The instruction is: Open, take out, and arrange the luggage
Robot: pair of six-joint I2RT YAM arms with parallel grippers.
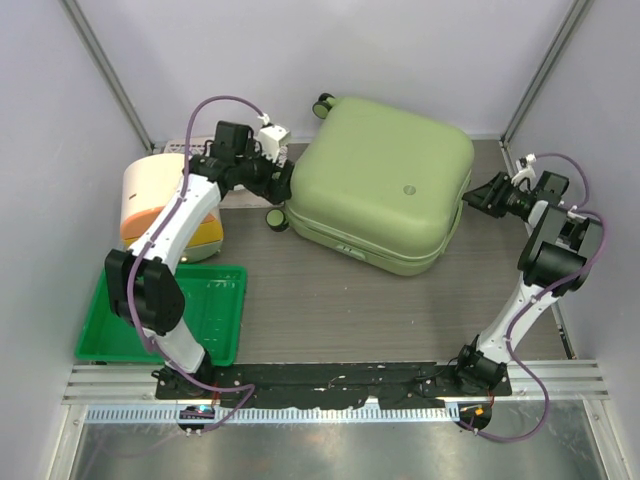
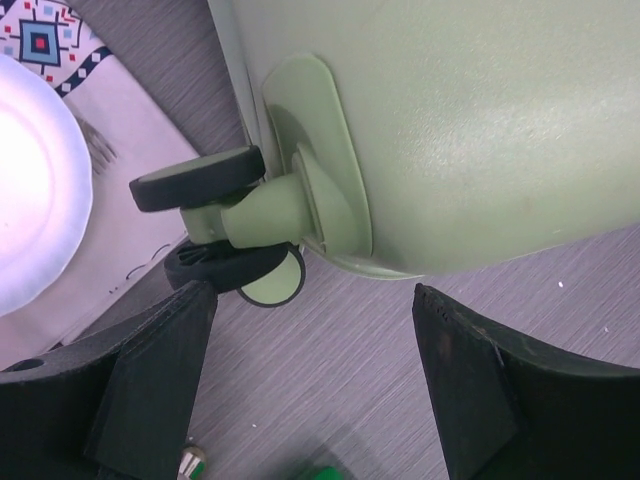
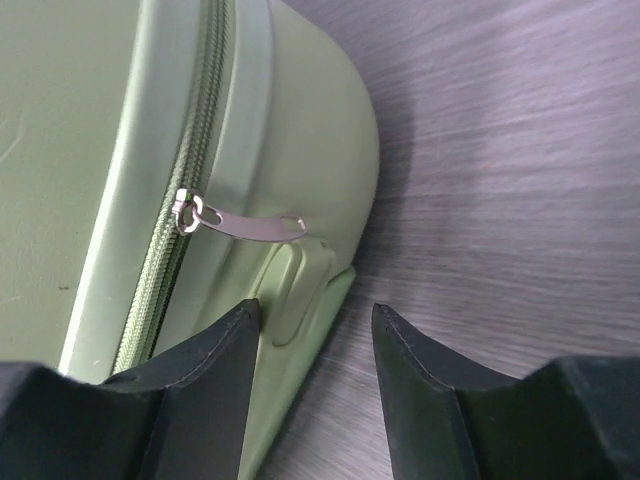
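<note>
The pale green luggage (image 1: 385,180) lies flat and closed at the back middle of the table. My left gripper (image 1: 283,180) is at its left side, just above a dark green wheel (image 1: 277,218). In the left wrist view the gripper (image 2: 312,300) stands open over bare table, with the wheel (image 2: 200,180) and the shell (image 2: 480,130) just beyond the fingertips. My right gripper (image 1: 472,197) is at the luggage's right corner. In the right wrist view it (image 3: 315,310) is open, and the silver zipper pull (image 3: 250,225) hangs free just ahead of its left finger (image 3: 215,350).
A flat bright green tray (image 1: 215,300) sits at the front left. A cream-and-orange round container (image 1: 160,195) stands behind it, under the left arm. A white plate (image 2: 30,190) on a patterned cloth (image 2: 130,130) lies left of the wheel. Enclosure walls stand close on both sides.
</note>
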